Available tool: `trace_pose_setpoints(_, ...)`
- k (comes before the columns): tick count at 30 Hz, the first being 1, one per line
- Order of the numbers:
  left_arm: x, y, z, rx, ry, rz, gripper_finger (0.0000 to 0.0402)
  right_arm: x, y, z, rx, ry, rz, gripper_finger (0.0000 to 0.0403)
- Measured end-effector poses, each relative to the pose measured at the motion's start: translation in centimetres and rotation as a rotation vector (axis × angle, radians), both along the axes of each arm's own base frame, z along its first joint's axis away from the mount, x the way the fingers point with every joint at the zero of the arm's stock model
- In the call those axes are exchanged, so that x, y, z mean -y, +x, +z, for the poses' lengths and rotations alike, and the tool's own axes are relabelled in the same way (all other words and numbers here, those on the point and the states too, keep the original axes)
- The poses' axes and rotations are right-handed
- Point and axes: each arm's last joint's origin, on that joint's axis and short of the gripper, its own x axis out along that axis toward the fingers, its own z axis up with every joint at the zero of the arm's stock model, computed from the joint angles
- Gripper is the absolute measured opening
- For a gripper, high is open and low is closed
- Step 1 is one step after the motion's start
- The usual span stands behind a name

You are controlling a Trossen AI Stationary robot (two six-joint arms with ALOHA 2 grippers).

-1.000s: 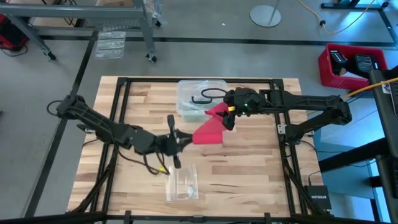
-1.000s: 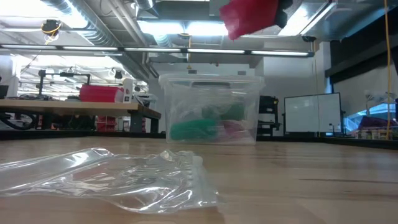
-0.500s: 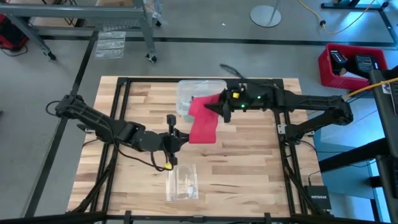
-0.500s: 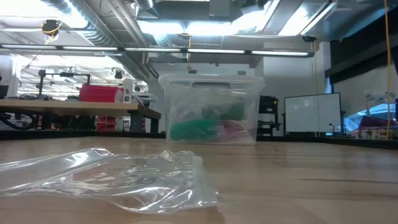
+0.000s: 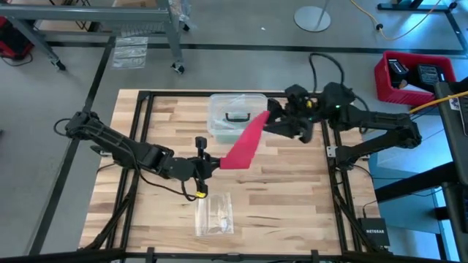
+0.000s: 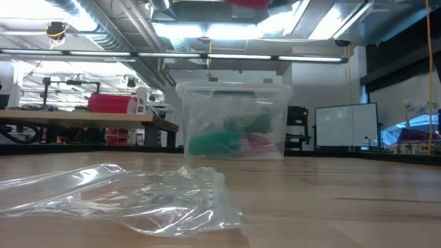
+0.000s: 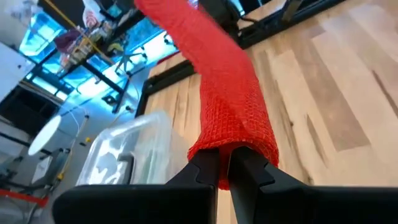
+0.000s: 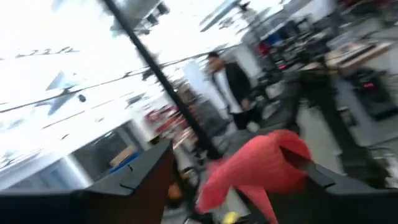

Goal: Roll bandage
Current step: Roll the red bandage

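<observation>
Bandage (image 5: 244,140) stretched between my grippers, left gripper (image 5: 210,164) pinching its near end, right gripper (image 5: 272,121) part open with the far end looped around one finger above the worktop (image 5: 292,197).

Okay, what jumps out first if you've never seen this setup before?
The red bandage stretched taut in the air between both arms above the table's middle: the left gripper is shut on its lower end, the right gripper is part open with the upper end looped around one finger beside the clear plastic box. A clear plastic bag lies at the table's near edge.
</observation>
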Motion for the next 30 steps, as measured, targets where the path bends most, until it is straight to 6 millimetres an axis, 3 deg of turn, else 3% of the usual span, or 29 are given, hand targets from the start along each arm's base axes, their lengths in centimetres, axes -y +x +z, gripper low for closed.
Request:
trace_pose_setpoints(5,-0.2,0.1,-0.2,0.002,-0.025,0.002,0.001,-0.2,-1.7,0.3,-0.038,-0.021,0.021,0.0232)
trace_pose_setpoints(12,0.5,1.0,-0.3,0.04,-0.095,-0.109,0.001,1.7,-2.8,0.5,-0.056,-0.055,-0.438,0.0232)
trace_pose_setpoints(17,1.1,2.3,-1.4,0.047,-0.185,-0.17,0.001,4.1,-1.4,-1.9,-0.234,-0.214,-0.595,0.0232)
trace_pose_setpoints(21,0.9,2.5,-2.7,-0.024,-0.245,-0.115,0.001,5.4,-1.2,-5.3,-0.547,-0.241,-0.52,0.0232)
trace_pose_setpoints(25,0.1,2.4,-3.6,-0.088,-0.267,-0.032,0.001,5.3,-1.8,-8.4,-0.861,-0.229,-0.362,0.0232)
trace_pose_setpoints(30,-1.1,2.6,-4.2,-0.129,-0.277,0.036,0.001,4.8,-3.0,-9.8,-1.038,-0.195,-0.251,0.0232)
